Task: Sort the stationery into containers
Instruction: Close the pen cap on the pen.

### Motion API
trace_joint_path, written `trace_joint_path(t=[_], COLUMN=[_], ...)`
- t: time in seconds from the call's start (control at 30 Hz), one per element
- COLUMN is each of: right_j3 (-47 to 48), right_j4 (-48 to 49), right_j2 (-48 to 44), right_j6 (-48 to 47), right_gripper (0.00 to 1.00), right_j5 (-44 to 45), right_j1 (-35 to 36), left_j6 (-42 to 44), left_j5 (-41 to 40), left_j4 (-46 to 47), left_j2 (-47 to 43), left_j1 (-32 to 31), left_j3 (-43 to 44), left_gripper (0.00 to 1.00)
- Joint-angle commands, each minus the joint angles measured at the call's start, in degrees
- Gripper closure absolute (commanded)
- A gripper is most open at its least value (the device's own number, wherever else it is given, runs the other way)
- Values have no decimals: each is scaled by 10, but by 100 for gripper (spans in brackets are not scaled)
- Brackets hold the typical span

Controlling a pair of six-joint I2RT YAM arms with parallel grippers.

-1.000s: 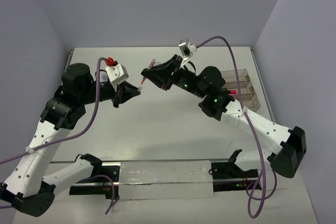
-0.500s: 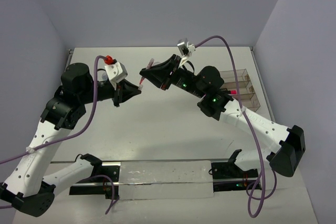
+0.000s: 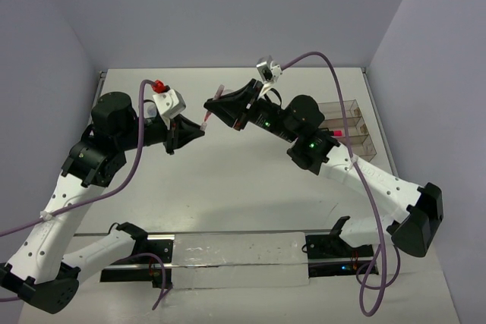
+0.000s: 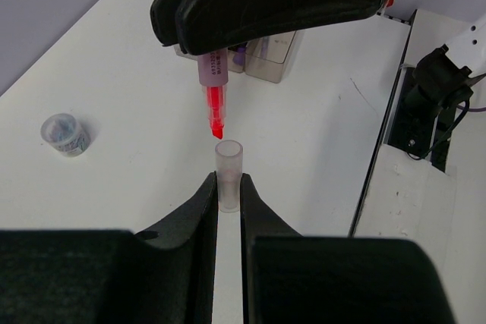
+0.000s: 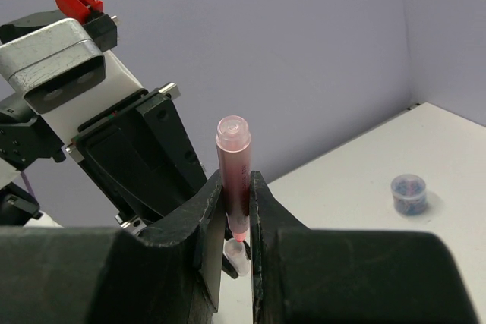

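My right gripper (image 5: pixel 237 214) is shut on a pale pink marker (image 5: pixel 235 180) with its red tip bare, held above the table; it also shows in the top view (image 3: pixel 213 104) and the left wrist view (image 4: pixel 216 85). My left gripper (image 4: pixel 228 187) is shut on the marker's clear cap (image 4: pixel 228 172), open end toward the tip (image 4: pixel 217 123), a small gap apart. The two grippers meet over the table's far middle (image 3: pixel 203 123). The clear tray (image 3: pixel 345 123) stands at the right with a magenta pen (image 3: pixel 335 133) in it. Two round blue-grey jars stand on the table.
One jar also shows in the right wrist view (image 5: pixel 408 193). The tray shows behind the marker in the left wrist view (image 4: pixel 273 47). A black rail with cables (image 3: pixel 228 252) runs along the near table edge. Purple walls close in the table on three sides.
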Motion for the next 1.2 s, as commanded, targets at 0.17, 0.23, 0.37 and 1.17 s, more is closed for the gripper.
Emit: trace_joint_path(t=[0.17,0.23,0.37,1.17], right_j3=[27,25,24,31], right_j4=[-8,-5,-3,11], right_j2=[-23,-22,-16,26], right_j6=[-23,-18,-15,9], right_gripper=[100,100,100,100], right_j5=[12,8,12,3], right_j1=[4,5,4,5], left_j6=[-12,-11,-15,2], left_j5=[-10,-11,-9,-25], left_j4=[35,37,45,61], left_j2=[1,3,5,-2], left_j1=[-2,-2,-2,-2], left_j3=[6,9,10,8], left_gripper=[100,100,100,100])
